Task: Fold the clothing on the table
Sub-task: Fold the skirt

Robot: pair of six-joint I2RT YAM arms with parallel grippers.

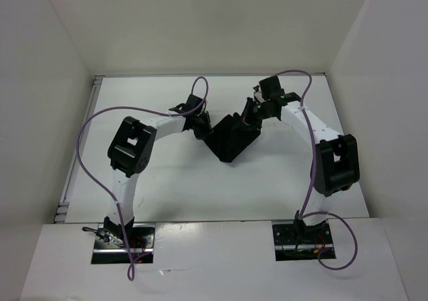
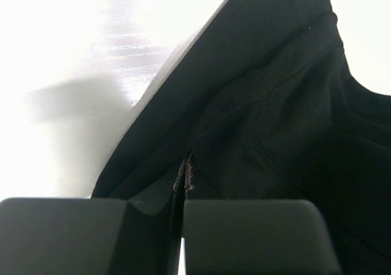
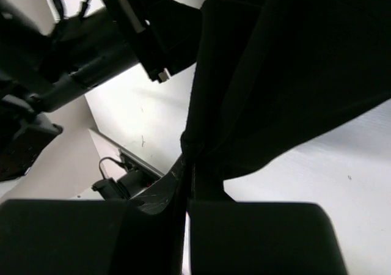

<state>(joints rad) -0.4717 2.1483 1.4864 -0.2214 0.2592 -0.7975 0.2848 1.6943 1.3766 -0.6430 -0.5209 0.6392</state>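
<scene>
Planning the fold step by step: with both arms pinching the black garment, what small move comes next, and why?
Probably bring the right gripper left, toward the left one. The left gripper and right gripper are both shut on the clothing, close together, so it sags bunched between them over the table; this should lay the right gripper's part over.

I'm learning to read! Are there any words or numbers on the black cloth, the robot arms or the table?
None: no words, numbers or signs can be read in any view.
The clothing is plain black, with no label showing.
The table is plain white.
The left gripper and right gripper show no lettering.
</scene>
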